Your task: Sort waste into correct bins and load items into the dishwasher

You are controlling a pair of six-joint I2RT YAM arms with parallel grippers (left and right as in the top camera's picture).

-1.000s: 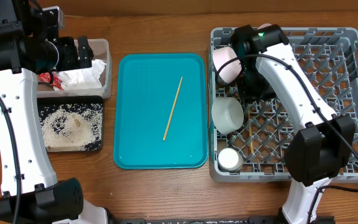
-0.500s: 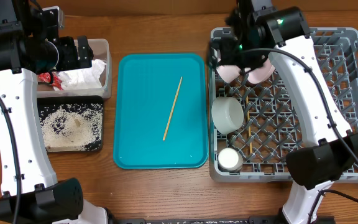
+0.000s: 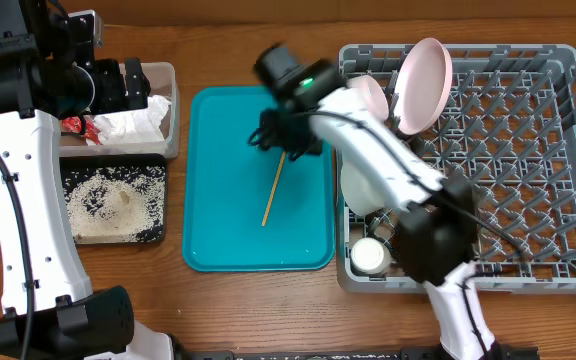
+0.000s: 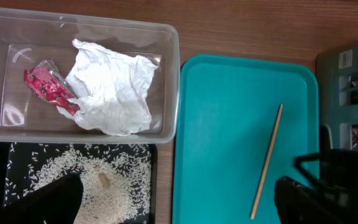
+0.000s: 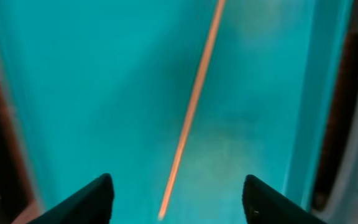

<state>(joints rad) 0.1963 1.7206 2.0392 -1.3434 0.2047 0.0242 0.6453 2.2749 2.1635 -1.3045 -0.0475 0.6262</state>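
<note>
One chopstick (image 3: 277, 176) lying on teal tray (image 3: 226, 222), right gripper (image 5: 176, 190) hovering above it with jaws spread, left gripper (image 3: 134, 85) hanging released over clear tub (image 4: 166, 74)

Bare floor of the teal tray (image 3: 218, 220) is lying open on both sides of the chopstick (image 3: 271, 195), where the right hand (image 3: 286, 140) is hovering with fingers (image 5: 98, 199) spread. At 3 o'clock the dish rack (image 3: 558, 200) wall is hemming the tray; at 9 o'clock the clear tub (image 3: 171, 120) and black tray (image 3: 162, 200) are standing.

Brown wooden table (image 3: 248, 300), evenly lit
</note>
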